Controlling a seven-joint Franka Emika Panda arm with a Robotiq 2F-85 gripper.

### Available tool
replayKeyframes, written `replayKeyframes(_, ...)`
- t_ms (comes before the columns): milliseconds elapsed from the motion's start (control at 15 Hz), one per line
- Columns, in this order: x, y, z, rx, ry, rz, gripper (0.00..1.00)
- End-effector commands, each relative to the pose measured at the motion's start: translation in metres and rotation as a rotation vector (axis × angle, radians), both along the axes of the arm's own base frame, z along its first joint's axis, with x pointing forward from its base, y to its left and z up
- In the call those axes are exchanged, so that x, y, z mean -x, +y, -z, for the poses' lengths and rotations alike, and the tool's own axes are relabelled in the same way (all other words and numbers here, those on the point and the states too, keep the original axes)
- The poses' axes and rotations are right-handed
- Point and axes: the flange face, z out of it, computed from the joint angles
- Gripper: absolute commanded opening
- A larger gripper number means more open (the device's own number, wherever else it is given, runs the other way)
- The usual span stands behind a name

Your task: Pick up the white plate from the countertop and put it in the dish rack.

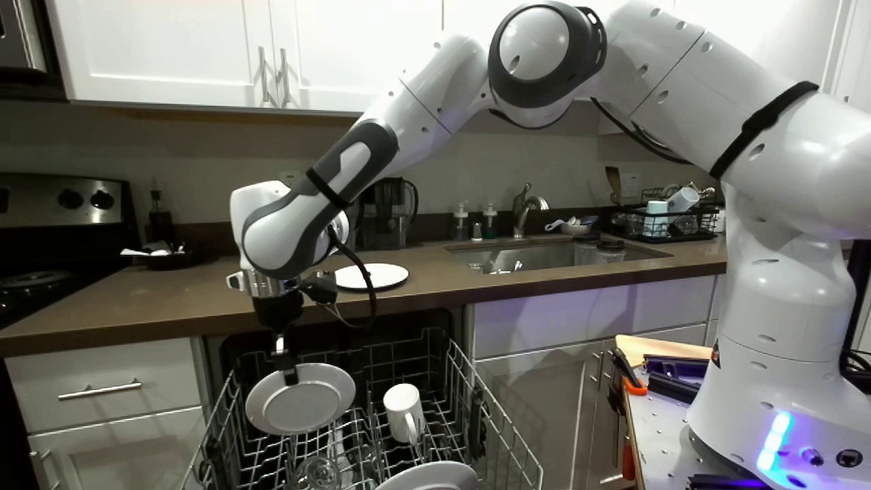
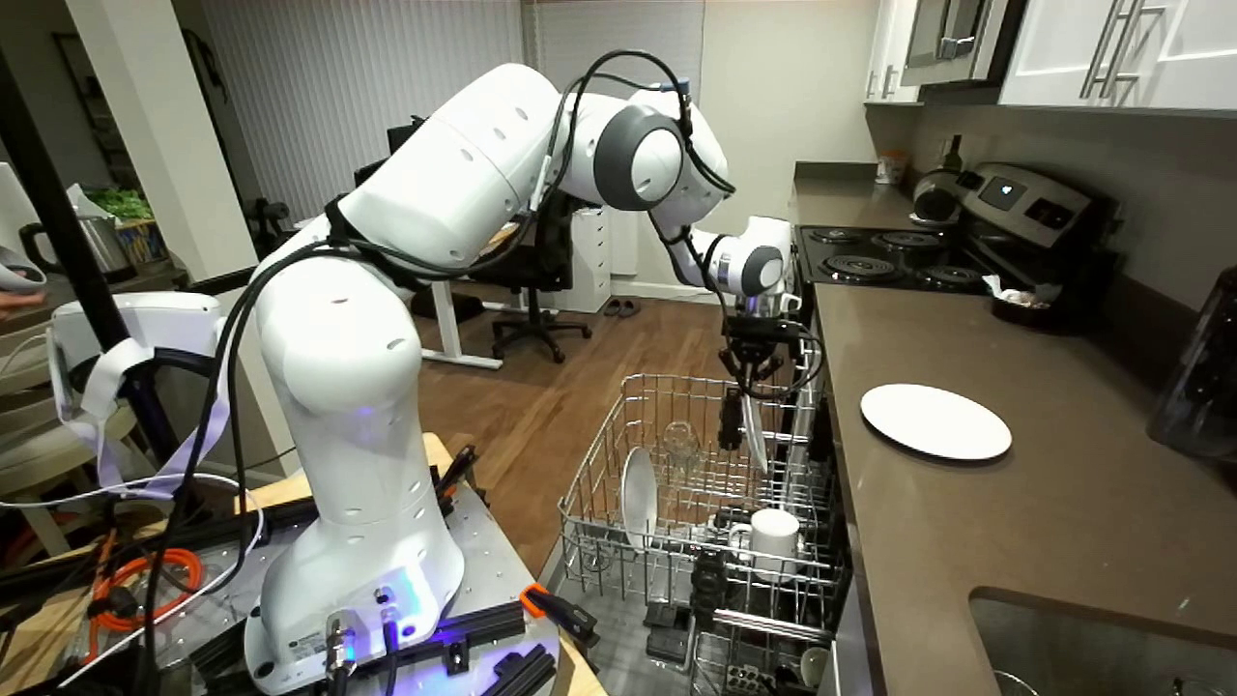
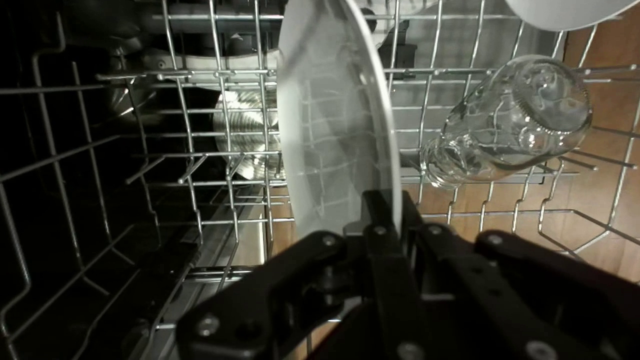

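My gripper point(image 1: 288, 376) is shut on the rim of a white plate point(image 1: 303, 403), one finger on each side, as the wrist view shows with the plate point(image 3: 332, 125) on edge. This plate hangs nearly upright, its lower part within the dish rack point(image 2: 591, 442); whether it touches the tines I cannot tell. Another white plate point(image 2: 935, 422) lies flat on the countertop point(image 1: 204, 292), behind the arm in an exterior view.
Inside the rack, a white mug point(image 1: 403, 406), another upright plate point(image 2: 639, 495) and a clear glass point(image 3: 505, 120) surround the held plate. The counter's front edge runs close beside the rack. A sink point(image 1: 544, 257) and a stove point(image 2: 889, 253) lie further along.
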Motion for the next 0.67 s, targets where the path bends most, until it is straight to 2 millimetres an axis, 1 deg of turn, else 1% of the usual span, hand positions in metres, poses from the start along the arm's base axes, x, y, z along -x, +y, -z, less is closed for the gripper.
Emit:
replayKeyframes(0, -0.013, 0.005, -0.001, 0.034, 0.007, 0.046, 0.05)
replayKeyframes(600, -0.015, 0.002, 0.013, 0.057, 0.031, 0.128, 0.05)
